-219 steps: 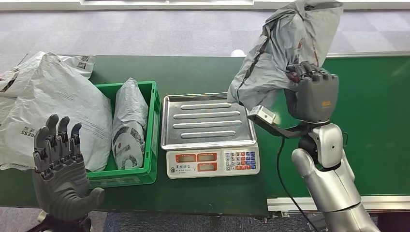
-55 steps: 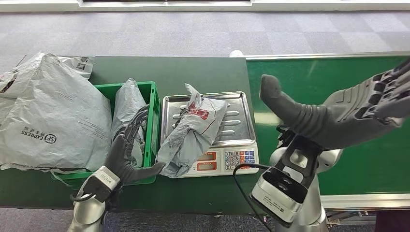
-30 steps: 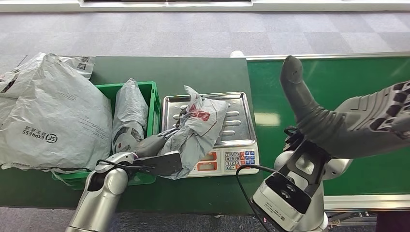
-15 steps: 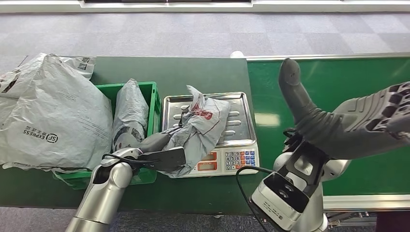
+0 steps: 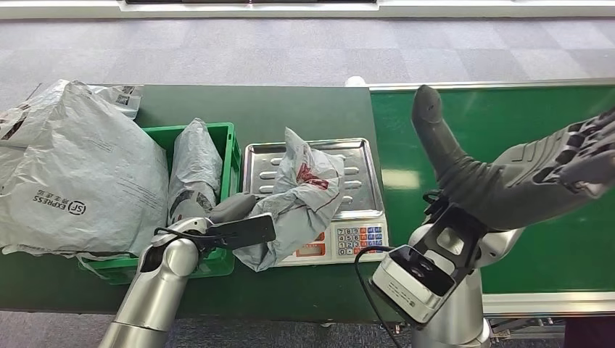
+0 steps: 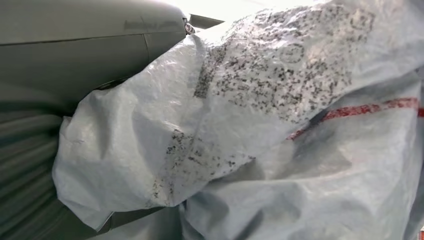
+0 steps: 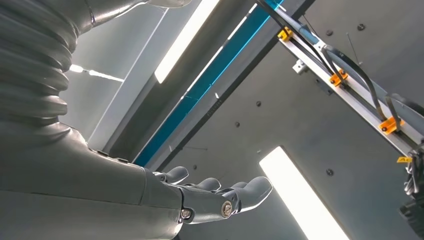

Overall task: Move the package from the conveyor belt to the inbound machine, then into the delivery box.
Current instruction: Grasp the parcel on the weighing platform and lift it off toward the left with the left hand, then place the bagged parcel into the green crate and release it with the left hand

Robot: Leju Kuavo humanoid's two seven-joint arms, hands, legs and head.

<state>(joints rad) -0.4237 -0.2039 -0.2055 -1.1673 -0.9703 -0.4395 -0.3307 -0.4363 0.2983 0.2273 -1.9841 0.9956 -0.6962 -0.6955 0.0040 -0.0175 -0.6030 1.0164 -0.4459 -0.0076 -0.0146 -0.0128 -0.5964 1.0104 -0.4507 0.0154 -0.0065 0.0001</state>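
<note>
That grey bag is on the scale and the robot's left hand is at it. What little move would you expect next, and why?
Probably a lift of the package leftward toward the green box. The left hand grips the package's near edge, pressed against it in the wrist view, and it already sits on the scale. The right hand is raised and open, so it plays no part.

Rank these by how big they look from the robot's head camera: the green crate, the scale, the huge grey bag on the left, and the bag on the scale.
1. Huge grey bag.
2. Scale and green crate: too close to rank, both partly covered.
3. Bag on the scale, which the left hand grips.
</note>
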